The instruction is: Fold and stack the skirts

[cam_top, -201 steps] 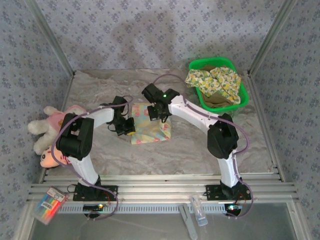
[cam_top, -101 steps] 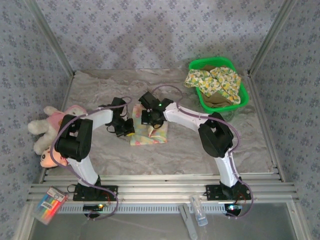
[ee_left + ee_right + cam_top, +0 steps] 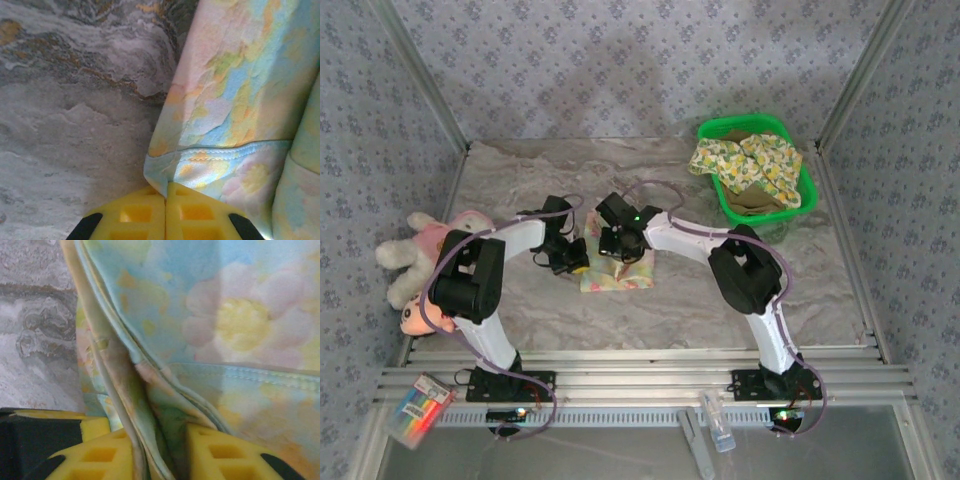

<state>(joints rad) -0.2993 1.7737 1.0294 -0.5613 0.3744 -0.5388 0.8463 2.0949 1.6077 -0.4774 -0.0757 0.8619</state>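
Note:
The pale yellow pastel-patterned skirt lies folded in the middle of the table. My left gripper is at its left edge. In the left wrist view the yellow pads of that gripper are pressed together on a corner of the skirt. My right gripper sits low over the skirt's top. In the right wrist view its jaws stand apart, with loose folds of the skirt lying between them. A white-yellow floral skirt and an olive-khaki skirt lie in the basket.
The green basket stands at the back right. A pink plush toy lies at the left edge of the table. A pack of markers rests beyond the front rail at the left.
My right gripper has carried the skirt's right side leftward, so the skirt is narrower, and its jaws have parted. The left gripper has stayed in place.

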